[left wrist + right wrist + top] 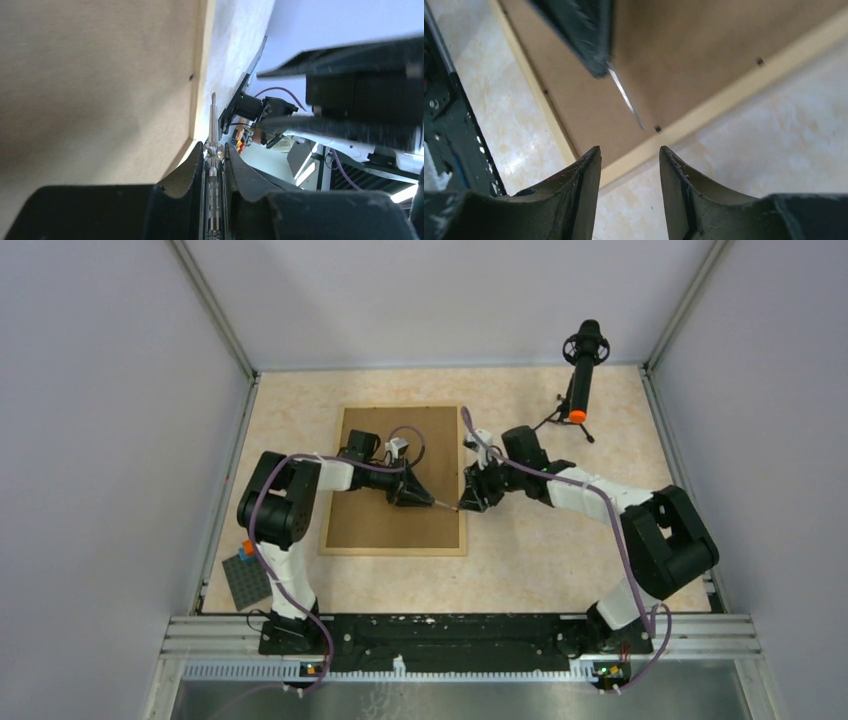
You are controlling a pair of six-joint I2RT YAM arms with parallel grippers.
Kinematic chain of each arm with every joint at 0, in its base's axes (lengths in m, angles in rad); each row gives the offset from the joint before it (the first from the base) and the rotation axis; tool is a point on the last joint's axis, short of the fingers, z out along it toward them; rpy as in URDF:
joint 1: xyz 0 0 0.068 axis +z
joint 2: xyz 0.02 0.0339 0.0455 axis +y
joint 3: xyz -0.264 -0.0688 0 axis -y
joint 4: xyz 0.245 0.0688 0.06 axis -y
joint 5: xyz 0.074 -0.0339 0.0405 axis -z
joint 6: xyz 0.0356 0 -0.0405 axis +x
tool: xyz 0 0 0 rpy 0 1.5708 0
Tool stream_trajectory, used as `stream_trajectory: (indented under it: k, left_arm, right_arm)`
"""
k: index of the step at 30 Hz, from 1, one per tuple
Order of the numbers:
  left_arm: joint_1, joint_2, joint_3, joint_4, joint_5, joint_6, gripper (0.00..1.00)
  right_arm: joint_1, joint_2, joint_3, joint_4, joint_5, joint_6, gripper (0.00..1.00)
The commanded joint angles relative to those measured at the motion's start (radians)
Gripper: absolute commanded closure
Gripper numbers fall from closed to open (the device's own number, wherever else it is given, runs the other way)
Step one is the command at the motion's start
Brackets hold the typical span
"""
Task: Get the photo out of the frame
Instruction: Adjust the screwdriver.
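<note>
The frame [330, 530] lies face down on the table, its brown fibreboard back [390, 525] up inside a light-wood rim. The photo is hidden under the board. My left gripper [428, 500] is shut on a thin metal screwdriver [213, 125]; its tip reaches the frame's right rim near a small dark tab [657, 129]. The screwdriver also shows in the right wrist view [625, 97]. My right gripper [467, 502] is open and empty, just off the frame's right rim [704, 112], above the table.
A dark grey studded baseplate [245, 580] with small coloured bricks lies at the front left by the left arm's base. A black toy telescope on a small tripod [581, 375] stands at the back right. Metal rails edge the table.
</note>
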Motion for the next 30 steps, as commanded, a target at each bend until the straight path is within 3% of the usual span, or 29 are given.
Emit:
stream_trajectory:
  k: [1,16,18,20,21,22,25,27,30]
  left_arm:
    - [-0.023,-0.041,0.058,-0.039,0.056,-0.007,1.00]
    - [-0.047,-0.124,0.037,0.041,0.146,-0.009,1.00]
    - [-0.053,-0.129,0.037,0.043,0.149,-0.007,1.00]
    - [-0.054,-0.134,0.040,0.050,0.157,0.000,1.00]
    - [-0.054,-0.140,0.041,0.051,0.161,0.014,0.95]
    - [-0.054,-0.150,0.041,0.048,0.163,0.038,0.83]
    - [-0.052,-0.230,0.045,-0.030,0.123,0.211,0.45]
    - [-0.049,-0.284,0.023,-0.031,0.103,0.270,0.37]
    - [-0.040,-0.327,-0.032,0.040,0.134,0.275,0.36]
  right_arm:
    - [0.117,-0.058,0.045,0.043,0.074,-0.256,0.54]
    - [0.225,-0.002,0.084,0.035,0.151,-0.410,0.58]
    - [0.233,0.000,0.093,0.039,0.148,-0.409,0.65]
    - [0.235,0.001,0.110,0.033,0.132,-0.401,0.82]
    - [0.235,0.001,0.125,0.015,0.116,-0.398,0.93]
    - [0.235,-0.003,0.138,-0.006,0.093,-0.393,1.00]
    - [0.228,-0.017,0.164,-0.074,-0.020,-0.374,1.00]
    - [0.222,-0.023,0.171,-0.123,-0.095,-0.364,1.00]
    - [0.221,-0.038,0.161,-0.163,-0.172,-0.351,1.00]
